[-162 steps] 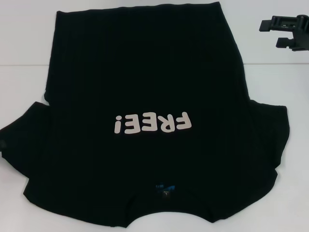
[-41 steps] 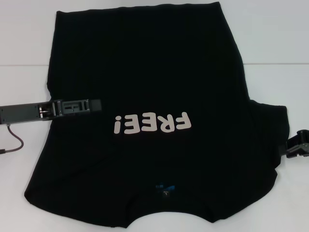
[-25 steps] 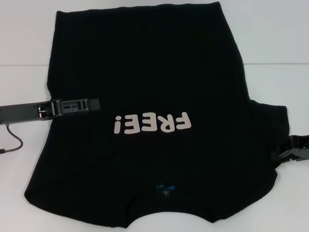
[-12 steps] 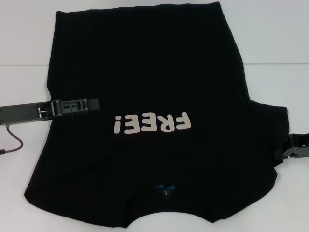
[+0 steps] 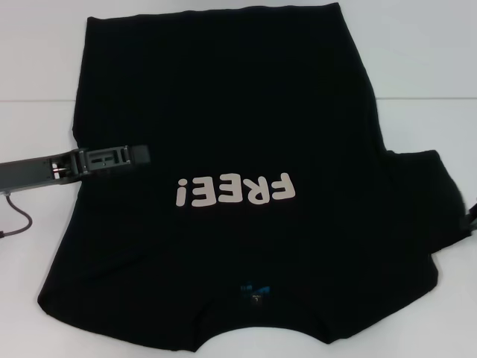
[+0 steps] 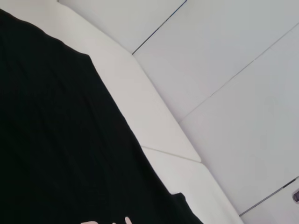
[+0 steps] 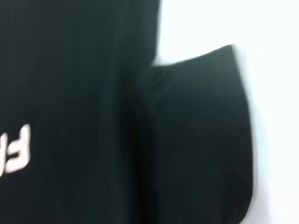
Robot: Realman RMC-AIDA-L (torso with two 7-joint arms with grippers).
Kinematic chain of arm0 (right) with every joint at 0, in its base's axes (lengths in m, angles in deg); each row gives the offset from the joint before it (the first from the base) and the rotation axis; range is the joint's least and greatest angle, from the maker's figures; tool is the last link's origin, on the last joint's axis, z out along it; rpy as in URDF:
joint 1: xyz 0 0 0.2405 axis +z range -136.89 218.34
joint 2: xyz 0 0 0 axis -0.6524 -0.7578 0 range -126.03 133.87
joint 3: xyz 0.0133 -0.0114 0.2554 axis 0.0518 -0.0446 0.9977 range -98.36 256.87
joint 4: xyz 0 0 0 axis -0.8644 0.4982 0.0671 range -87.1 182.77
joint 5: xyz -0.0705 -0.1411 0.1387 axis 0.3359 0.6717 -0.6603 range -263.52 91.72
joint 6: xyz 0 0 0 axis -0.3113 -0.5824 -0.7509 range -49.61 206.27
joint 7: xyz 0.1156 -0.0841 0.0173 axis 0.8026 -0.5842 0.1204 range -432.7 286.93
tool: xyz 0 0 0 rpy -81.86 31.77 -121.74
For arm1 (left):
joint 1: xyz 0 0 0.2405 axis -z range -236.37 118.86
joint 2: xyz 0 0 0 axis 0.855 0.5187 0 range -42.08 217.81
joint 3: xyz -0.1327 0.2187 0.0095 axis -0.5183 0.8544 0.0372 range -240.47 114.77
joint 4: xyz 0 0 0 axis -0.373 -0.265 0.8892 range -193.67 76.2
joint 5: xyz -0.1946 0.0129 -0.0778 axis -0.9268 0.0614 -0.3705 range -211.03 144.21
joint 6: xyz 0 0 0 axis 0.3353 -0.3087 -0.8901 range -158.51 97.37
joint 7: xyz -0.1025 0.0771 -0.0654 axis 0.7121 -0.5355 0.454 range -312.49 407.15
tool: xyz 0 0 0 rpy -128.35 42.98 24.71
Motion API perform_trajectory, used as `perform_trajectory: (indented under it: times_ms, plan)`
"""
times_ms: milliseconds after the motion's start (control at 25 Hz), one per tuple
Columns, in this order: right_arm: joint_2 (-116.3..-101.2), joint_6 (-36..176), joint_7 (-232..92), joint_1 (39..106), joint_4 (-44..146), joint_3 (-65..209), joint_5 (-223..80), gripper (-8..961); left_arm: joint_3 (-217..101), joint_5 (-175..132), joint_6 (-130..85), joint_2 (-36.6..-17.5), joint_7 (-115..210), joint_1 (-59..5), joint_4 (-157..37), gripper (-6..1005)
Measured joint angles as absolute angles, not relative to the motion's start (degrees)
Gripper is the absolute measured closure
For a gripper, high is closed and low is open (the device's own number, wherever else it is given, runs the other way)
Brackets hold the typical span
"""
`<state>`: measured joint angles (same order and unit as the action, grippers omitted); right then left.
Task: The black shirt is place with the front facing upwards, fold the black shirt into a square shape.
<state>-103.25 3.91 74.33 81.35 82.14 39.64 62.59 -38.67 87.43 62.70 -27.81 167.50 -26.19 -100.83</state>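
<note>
Black shirt [image 5: 223,149] lies flat across the centre of our white worktop [image 5: 425,67], neck label at the frame's lower centre, "FREE!" lettering mid-frame, hem at the top. Our left pincer [image 5: 130,155] reaches in from the left edge, raised over the shirt's left side; we can't tell its state. Right pincer [image 5: 471,220] barely shows at the right edge beside the sleeve, state unclear.

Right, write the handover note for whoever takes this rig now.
Left gripper: raised over the black shirt on its left-sleeve side, level with the FREE! lettering.
Right gripper: barely in frame by the right sleeve.
Shirt: front up on the white table, collar nearest the robot.
Done: the left sleeve appears tucked in.
Left: right sleeve, then folding the body into a square.
</note>
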Motion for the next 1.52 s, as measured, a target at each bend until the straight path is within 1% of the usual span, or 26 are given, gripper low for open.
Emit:
perform_trajectory:
  times_ms: [400,520,640,800,1080,1160,1320,1520]
  plan:
    - [-99.77,4.4,74.4,81.0,82.7,43.0,62.5,945,-38.7,84.8,64.2,-27.94,167.4,-27.3,-100.7,325]
    - [-98.99,3.8,74.3,81.2,82.7,44.0,62.5,944,-39.2,84.7,64.6,-27.96,167.6,-27.4,-100.7,325]
    - [-98.50,3.3,74.3,81.4,82.7,44.6,62.5,944,-39.9,84.7,65.0,-27.97,167.6,-27.4,-100.7,326]
    - [-98.37,2.1,74.2,81.6,83.9,45.7,62.4,944,-40.1,84.2,65.3,-27.97,167.7,-27.5,-100.7,327]
    - [-98.93,-2.8,73.7,82.6,87.0,46.2,59.0,945,-40.2,82.2,65.8,-27.97,167.7,-27.7,-100.7,326]
    - [-99.76,-3.7,73.3,83.8,87.0,45.6,58.6,945,-40.2,81.9,65.8,-27.98,167.7,-27.6,-100.7,326]
    - [-101.89,-4.1,72.8,86.8,86.6,42.4,58.9,945,-40.2,81.8,65.8,-27.97,167.7,-27.4,-100.7,325]
    - [-103.59,-3.1,72.7,90.6,86.6,36.5,59.0,945,-40.2,81.7,65.8,-27.92,167.7,-27.4,-100.7,326]
